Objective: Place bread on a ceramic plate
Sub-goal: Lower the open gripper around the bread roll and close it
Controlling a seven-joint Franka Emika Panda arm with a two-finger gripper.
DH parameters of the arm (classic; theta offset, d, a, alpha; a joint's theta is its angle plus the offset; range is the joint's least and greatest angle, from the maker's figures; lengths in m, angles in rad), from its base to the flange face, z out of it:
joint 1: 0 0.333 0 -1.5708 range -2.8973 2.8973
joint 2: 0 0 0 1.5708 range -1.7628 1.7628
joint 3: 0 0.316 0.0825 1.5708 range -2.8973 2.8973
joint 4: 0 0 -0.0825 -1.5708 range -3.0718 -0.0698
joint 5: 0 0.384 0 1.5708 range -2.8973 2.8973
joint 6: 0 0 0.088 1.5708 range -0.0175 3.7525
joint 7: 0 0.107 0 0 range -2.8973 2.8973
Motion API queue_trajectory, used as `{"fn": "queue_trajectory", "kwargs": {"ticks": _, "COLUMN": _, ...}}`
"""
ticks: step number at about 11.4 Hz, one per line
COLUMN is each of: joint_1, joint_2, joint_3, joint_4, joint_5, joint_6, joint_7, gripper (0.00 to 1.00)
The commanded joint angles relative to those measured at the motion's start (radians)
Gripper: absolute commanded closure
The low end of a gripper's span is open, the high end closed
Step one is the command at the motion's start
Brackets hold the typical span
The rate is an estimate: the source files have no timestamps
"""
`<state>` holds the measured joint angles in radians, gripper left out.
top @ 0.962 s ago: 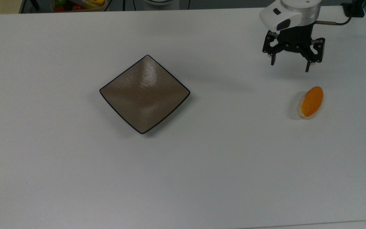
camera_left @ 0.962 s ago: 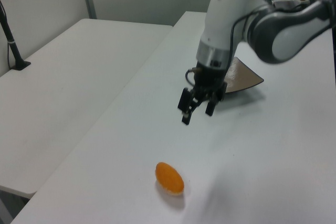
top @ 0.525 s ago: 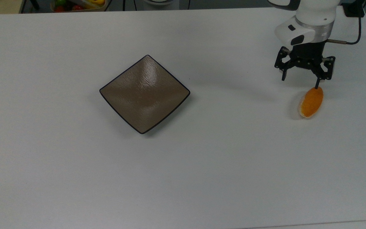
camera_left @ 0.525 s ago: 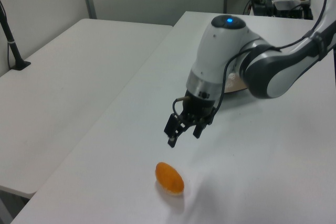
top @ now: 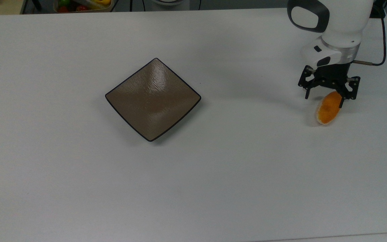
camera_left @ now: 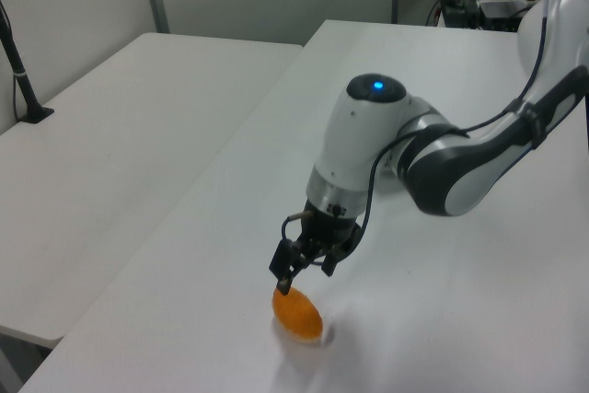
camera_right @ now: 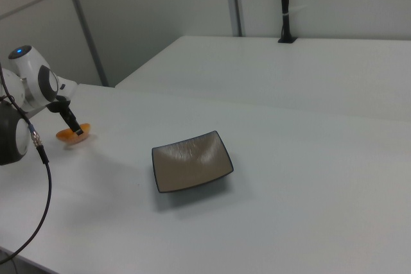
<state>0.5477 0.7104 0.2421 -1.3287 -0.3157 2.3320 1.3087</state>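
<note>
The bread (top: 328, 109) lies on the white table (top: 213, 174) near the top view's right edge, well apart from the square brown plate (top: 153, 99) at centre. The gripper (top: 324, 99) hangs over the bread's upper end, jaws spread, one finger (top: 341, 101) overlapping the bun.

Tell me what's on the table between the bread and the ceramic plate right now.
Nothing: in the top view, only bare white table separates the bread from the ceramic plate. The gripper hangs open over the bread's far end.
</note>
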Motion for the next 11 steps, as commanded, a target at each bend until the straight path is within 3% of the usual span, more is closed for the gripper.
{"fn": "queue_trajectory", "kwargs": {"ticks": 1, "joint_1": 0.064, "joint_2": 0.078, "joint_3": -0.047, "joint_4": 0.080, "joint_5": -0.040, "joint_6": 0.061, "joint_7": 0.027, "gripper": 0.00}}
{"fn": "queue_trajectory", "kwargs": {"ticks": 3, "joint_1": 0.067, "joint_2": 0.089, "joint_3": -0.047, "joint_4": 0.074, "joint_5": -0.069, "joint_6": 0.066, "joint_7": 0.027, "gripper": 0.00}}
{"fn": "queue_trajectory", "kwargs": {"ticks": 4, "joint_1": 0.067, "joint_2": 0.098, "joint_3": -0.047, "joint_4": 0.074, "joint_5": -0.075, "joint_6": 0.066, "joint_7": 0.030, "gripper": 0.05}}
{"fn": "queue_trajectory", "kwargs": {"ticks": 7, "joint_1": 0.072, "joint_2": 0.100, "joint_3": -0.041, "joint_4": 0.069, "joint_5": -0.137, "joint_6": 0.064, "joint_7": 0.043, "gripper": 0.66}}
{"fn": "queue_trajectory", "kwargs": {"ticks": 8, "joint_1": 0.071, "joint_2": 0.100, "joint_3": -0.041, "joint_4": 0.069, "joint_5": -0.138, "joint_6": 0.064, "joint_7": 0.043, "gripper": 0.72}}
{"fn": "queue_trajectory", "kwargs": {"ticks": 11, "joint_1": 0.057, "joint_2": 0.084, "joint_3": -0.037, "joint_4": 0.062, "joint_5": -0.140, "joint_6": 0.063, "joint_7": 0.040, "gripper": 0.73}}
